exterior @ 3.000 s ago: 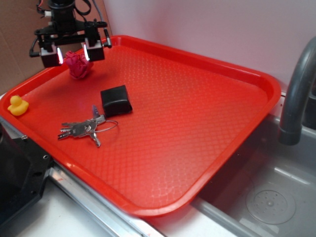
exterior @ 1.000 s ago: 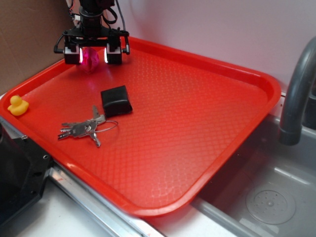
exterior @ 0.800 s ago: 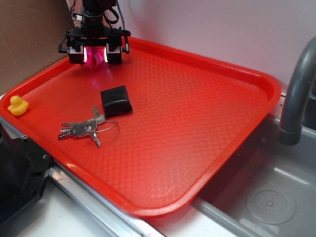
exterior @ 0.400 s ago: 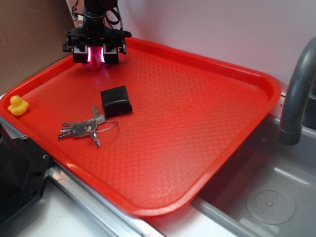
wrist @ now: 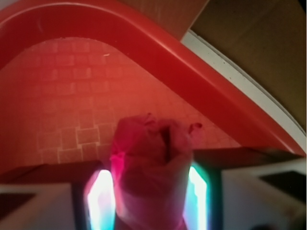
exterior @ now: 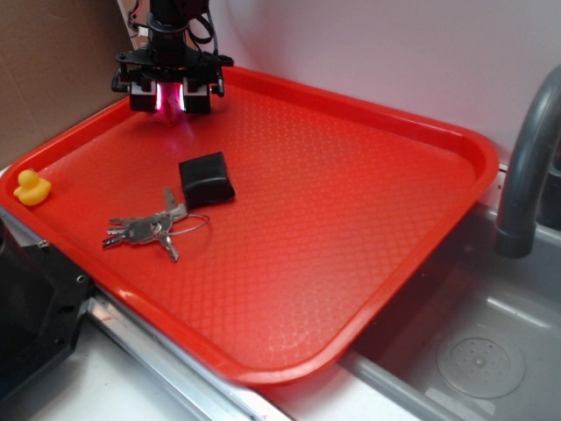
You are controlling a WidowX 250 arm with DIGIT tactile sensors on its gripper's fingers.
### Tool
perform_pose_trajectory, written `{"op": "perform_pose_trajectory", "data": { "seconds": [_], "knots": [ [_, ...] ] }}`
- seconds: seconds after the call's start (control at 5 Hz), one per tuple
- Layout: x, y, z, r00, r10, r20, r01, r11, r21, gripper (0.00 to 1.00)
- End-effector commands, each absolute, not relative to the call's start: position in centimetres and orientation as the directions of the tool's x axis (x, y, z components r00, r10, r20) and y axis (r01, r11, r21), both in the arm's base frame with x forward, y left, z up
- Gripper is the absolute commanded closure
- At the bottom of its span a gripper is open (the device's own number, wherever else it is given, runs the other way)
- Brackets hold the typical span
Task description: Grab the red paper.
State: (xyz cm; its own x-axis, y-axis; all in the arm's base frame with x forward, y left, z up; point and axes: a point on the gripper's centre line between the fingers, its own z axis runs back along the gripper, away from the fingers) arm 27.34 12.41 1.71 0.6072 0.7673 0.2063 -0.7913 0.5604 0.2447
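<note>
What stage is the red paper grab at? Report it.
Done: the gripper is at the tray's far left corner, shut on the red paper; the wrist view shows the wad squeezed between both fingers. In hand: the grip itself. Left: whether it is lifted off the tray cannot be told. Black box, keys and duck lie apart.

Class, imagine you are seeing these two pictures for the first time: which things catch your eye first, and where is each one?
The big red tray fills the scene, resting partly over a grey sink. At its far left corner the gripper is shut on the red paper, which glows pink between lit fingers in the wrist view. Nearer, a black box and a bunch of keys lie on the tray, with a yellow duck at the left rim.
</note>
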Motion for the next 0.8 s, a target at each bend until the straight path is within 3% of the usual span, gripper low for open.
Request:
{"op": "perform_pose_trajectory", "data": {
  "seconds": [0.0,0.2,0.4,0.6],
  "knots": [
    [26.0,12.7,1.4,0.624,0.762,0.173,-0.774,0.573,0.271,1.0],
    [25.8,12.3,2.1,0.66,0.736,0.15,-0.745,0.616,0.256,1.0],
    [24.9,10.4,5.9,0.743,0.655,0.139,-0.67,0.724,0.164,1.0],
    [23.0,6.8,10.8,0.877,0.459,0.139,-0.473,0.877,0.087,1.0]
  ]
}}
